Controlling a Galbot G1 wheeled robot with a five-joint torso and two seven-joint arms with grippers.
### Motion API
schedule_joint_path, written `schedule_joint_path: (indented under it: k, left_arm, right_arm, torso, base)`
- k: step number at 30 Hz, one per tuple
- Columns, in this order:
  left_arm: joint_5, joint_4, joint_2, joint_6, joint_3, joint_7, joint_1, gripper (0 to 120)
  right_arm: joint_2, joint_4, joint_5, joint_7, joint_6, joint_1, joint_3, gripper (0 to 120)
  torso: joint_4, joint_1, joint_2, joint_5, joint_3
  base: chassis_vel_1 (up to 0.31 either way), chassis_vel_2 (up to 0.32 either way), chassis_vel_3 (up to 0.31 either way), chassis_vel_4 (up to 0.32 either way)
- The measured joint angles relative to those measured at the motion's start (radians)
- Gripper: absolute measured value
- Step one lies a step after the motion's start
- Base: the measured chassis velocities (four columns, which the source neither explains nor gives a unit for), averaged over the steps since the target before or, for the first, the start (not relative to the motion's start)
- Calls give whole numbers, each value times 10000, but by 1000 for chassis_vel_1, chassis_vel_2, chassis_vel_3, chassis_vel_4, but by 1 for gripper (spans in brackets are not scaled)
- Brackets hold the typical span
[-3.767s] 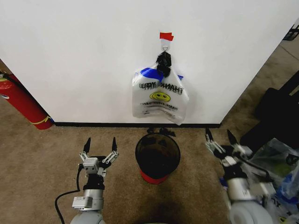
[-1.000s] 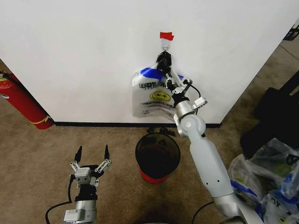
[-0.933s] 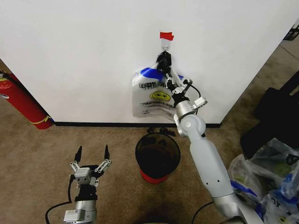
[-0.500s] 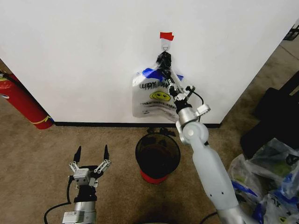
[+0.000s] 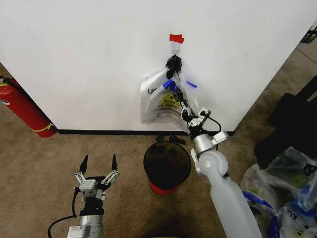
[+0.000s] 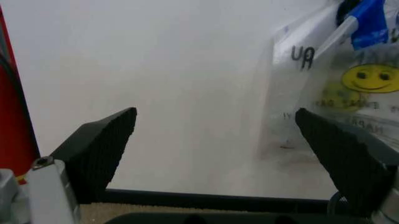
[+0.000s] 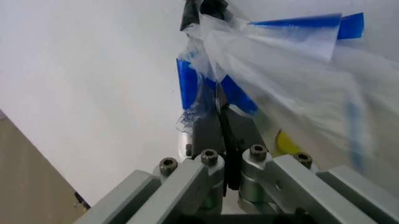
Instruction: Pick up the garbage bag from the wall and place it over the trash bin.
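- Pinching a fold of the garbage bag (image 5: 163, 99), my right gripper (image 5: 177, 96) has its two fingers pressed together with thin plastic and a blue handle strip caught between them; the right wrist view shows the fingers (image 7: 219, 122) meeting with no gap.
- From there my right arm (image 5: 218, 173) slopes down and back toward me, passing just to the right of the trash bin (image 5: 167, 166).
- I see the bag bunched at its top under a small metal hook (image 5: 175, 48) on the wall (image 5: 89, 59), a bit of red tape (image 5: 176, 38) just above the hook.
- The bin stands on the carpet (image 5: 44, 173) right below the bag, near the black baseboard (image 5: 99, 132).
- My left gripper (image 5: 98, 166) hovers high over the carpet, well left of the bin, fingers spread wide with nothing between them.
- A red fire extinguisher (image 5: 22, 109) leans by the wall at far left.
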Motion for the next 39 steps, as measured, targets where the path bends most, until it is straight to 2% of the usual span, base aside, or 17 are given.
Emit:
schedule_joint_path:
  k: [8, 19, 23, 30, 34, 39]
  left_arm:
    - [-29, -17, 84, -86, 117, -8, 17, 100]
    - [-78, 43, 213, -143, 279, -23, -74, 100]
    - [-78, 49, 243, -139, 324, -23, -104, 100]
    - [-92, 58, 319, -80, 439, -22, -221, 100]
    - [-169, 67, 390, -69, 449, -19, -254, 100]
    - [-299, 128, 467, -61, 445, -7, -316, 100]
  right_arm:
    - [-227, 1299, -1339, -350, 294, -1660, 172, 0]
    - [-819, 2376, -2679, -953, 1091, -4018, 837, 0]
    - [-938, 2536, -2962, -1097, 1339, -4420, 961, 0]
    - [-1192, 2922, -3813, -1452, 2048, -5382, 1394, 0]
    - [-1233, 2958, -4576, -1777, 2792, -6082, 1823, 0]
    - [-1183, 2949, -4843, -2194, 3531, -6755, 2237, 0]
  torso:
    - [0, -1, 0, -1, 0]
    - [-2, 0, 1, -1, 0]
    - [-1, 0, 0, 1, 0]
    - [1, 0, 1, 0, 0]
    - [0, 0, 1, 0, 0]
    - [-1, 0, 1, 0, 0]
  base:
    - [0, 0, 0, 0]
    - [0, 0, 0, 0]
    - [0, 0, 0, 0]
    - [0, 0, 0, 0]
    - [0, 0, 0, 0]
    - [0, 0, 0, 0]
